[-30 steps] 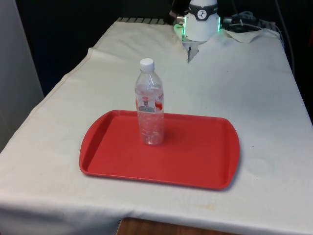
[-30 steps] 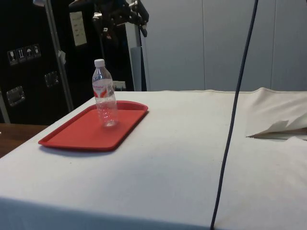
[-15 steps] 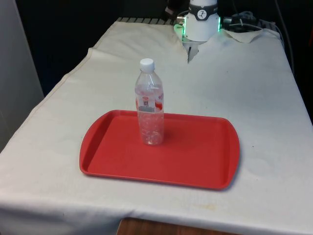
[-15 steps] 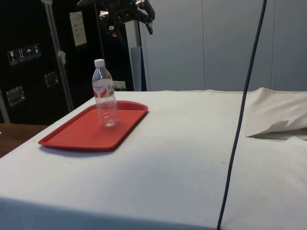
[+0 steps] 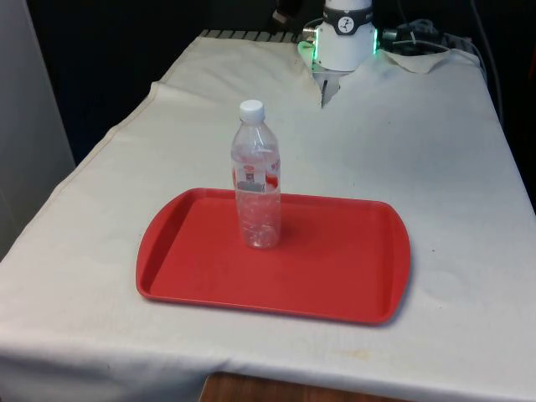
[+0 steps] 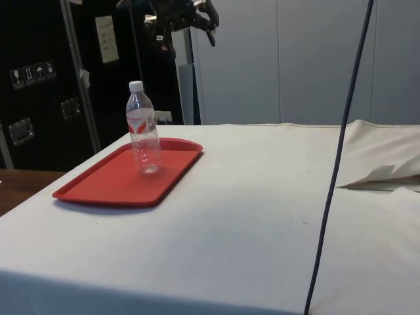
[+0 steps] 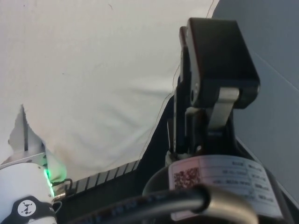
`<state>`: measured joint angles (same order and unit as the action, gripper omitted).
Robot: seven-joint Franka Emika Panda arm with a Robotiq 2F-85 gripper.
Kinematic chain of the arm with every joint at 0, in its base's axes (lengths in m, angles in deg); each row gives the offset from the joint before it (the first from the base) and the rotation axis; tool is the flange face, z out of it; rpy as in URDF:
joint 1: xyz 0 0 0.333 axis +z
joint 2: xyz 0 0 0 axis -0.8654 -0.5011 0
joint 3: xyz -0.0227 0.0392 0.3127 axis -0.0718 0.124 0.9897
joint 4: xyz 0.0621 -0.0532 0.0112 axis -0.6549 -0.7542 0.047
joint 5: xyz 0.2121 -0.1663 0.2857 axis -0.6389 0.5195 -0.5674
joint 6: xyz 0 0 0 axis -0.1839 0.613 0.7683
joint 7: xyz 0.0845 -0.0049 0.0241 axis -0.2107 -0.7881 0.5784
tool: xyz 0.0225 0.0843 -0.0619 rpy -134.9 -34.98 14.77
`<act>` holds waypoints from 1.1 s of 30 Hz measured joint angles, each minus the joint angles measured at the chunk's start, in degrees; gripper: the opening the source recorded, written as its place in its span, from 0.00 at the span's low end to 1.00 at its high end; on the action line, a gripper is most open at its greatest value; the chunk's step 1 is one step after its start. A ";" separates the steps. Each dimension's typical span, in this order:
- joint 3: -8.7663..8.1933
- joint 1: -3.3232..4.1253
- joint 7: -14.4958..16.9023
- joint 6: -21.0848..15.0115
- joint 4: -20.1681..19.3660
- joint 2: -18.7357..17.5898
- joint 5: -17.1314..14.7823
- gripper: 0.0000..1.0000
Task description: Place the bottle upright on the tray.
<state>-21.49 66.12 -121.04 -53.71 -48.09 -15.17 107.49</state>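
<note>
Bottle standing on tray, arm parked high and clear.

The white-clothed table carries the red plastic tray near its front edge. The clear water bottle stands upright on the tray's floor, white cap up, towards the front view's left and inside the rim, so it looks stable; I judge the placement done. The gripper hangs well above, apart from the bottle; its fingers are apart.

Clear bottle with white cap stands upright on red tray.
</note>
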 measured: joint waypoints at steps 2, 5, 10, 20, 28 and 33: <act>-0.06 0.00 0.17 -0.23 -0.29 0.23 -0.06 1.00; -0.40 0.00 0.86 -0.74 -1.20 0.92 -0.34 1.00; -1.20 -0.06 2.69 -1.66 -2.46 1.95 -1.89 1.00; -2.52 -0.11 5.44 -2.46 -3.61 2.92 -4.76 1.00; -3.50 -0.17 7.68 -2.92 -4.58 3.84 -6.88 1.00; -4.01 -0.17 8.94 -2.92 -4.81 4.07 -8.14 1.00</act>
<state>-25.50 65.95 -112.10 -56.63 -52.90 -11.10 99.35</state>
